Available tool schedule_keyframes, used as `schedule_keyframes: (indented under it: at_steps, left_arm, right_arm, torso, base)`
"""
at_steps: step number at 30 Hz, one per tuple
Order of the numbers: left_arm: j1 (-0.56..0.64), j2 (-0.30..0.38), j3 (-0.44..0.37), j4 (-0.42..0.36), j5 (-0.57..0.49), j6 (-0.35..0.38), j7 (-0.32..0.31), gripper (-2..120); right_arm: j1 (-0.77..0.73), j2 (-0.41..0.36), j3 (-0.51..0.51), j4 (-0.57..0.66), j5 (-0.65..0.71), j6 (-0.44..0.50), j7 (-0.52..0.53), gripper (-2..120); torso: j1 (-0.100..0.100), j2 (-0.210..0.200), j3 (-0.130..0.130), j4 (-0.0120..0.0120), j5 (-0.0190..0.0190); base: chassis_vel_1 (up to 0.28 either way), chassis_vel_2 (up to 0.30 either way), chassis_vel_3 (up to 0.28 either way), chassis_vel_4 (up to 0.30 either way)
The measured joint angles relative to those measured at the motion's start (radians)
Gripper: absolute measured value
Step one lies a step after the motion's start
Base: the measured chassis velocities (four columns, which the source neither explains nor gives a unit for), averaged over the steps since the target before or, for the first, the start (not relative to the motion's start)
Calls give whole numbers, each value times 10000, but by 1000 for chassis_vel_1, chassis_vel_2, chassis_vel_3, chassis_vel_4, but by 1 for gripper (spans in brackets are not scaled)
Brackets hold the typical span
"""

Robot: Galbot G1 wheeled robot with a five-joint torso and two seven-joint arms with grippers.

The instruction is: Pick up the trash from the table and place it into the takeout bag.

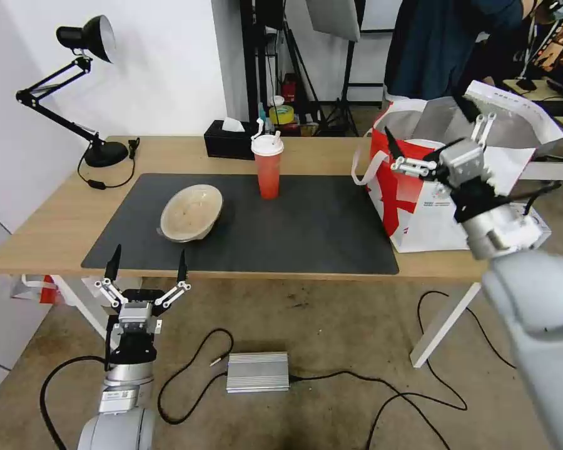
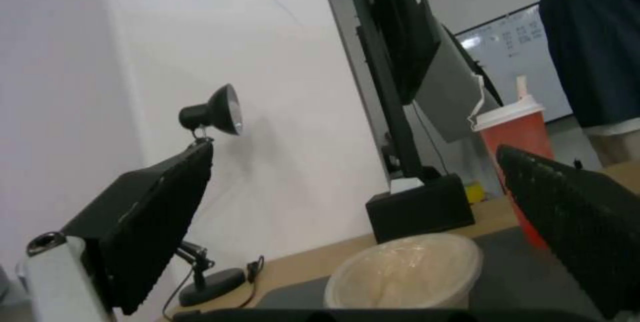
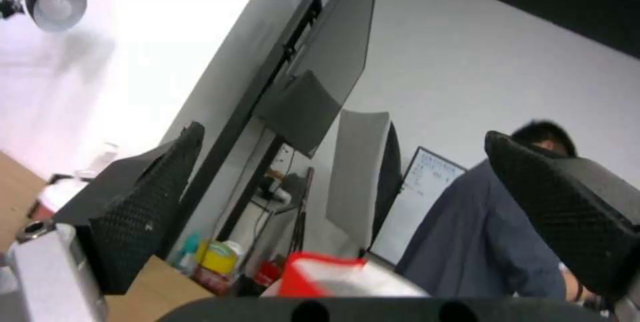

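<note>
Your left gripper [image 1: 147, 265] is hanging open and empty just off the table's [image 1: 56, 231] near edge. The plastic bowl [image 1: 191, 212] is sitting dead ahead of it on the dark mat [image 1: 306, 231], tipped slightly, so the left arm is the nearer one. The red cup [image 1: 268, 165] is standing upright further back, a bit right of the bowl.

Your right gripper [image 1: 433, 147] is hovering spread wide, holding nothing, over the near edge of the takeout bag's [image 1: 431, 212] mouth at the table's right end.

You're not getting a look inside the bag; the foil lining and right arm are blocking it. The crawfish bowl isn't on the table, so it's probably already bagged.
</note>
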Motion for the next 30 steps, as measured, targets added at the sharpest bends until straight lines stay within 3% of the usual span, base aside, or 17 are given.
schedule_keyframes:
  at_steps: [8,18,30]
  left_arm:
    - [45,0,25,-60,-47,-13,-24,100]
    - [94,0,17,-181,-187,-54,-62,100]
    - [62,0,54,-201,-214,-41,-69,100]
  right_arm:
    - [-1776,1362,-536,-288,-668,1767,774,100]
    - [-2562,2361,-732,-602,-1266,3255,1048,100]
    - [-3370,3109,-833,-520,-1569,4081,1043,100]
  torso:
    - [0,0,0,1,-2]
    - [0,0,1,2,0]
    - [0,0,0,2,-1]
  base:
    - [0,0,0,0]
    - [0,0,0,0]
    - [0,0,0,0]
